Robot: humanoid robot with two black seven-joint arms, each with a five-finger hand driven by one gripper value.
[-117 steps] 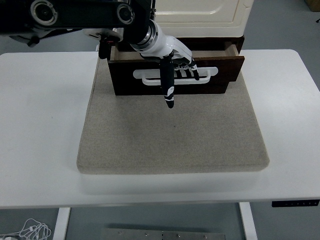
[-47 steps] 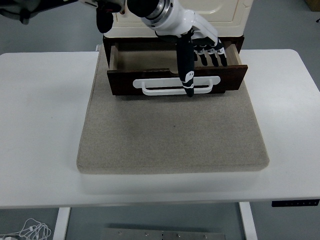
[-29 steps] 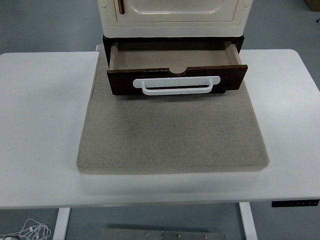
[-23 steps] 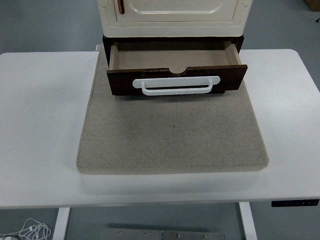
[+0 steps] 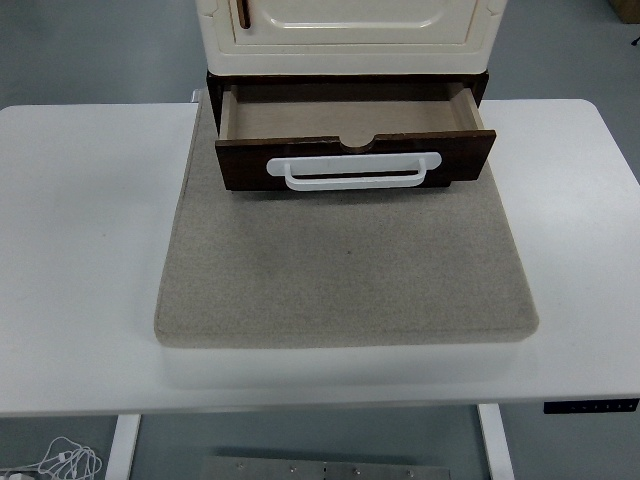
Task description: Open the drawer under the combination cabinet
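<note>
A cream combination cabinet [image 5: 350,25] stands at the far side of a grey mat [image 5: 345,270]. Under it a dark brown drawer [image 5: 355,160] with a white handle [image 5: 353,170] is pulled out toward me. Its inside [image 5: 345,117] shows and holds nothing I can see. Neither of my hands is in view.
The mat lies on a white table [image 5: 80,230]. A small dark handle [image 5: 242,12] shows on the cabinet door at the top. The floor below the table's near edge shows a white cable [image 5: 65,462].
My left hand was at the drawer handle and pulled the drawer further out, then lifted away and left the view. The drawer stays open.
</note>
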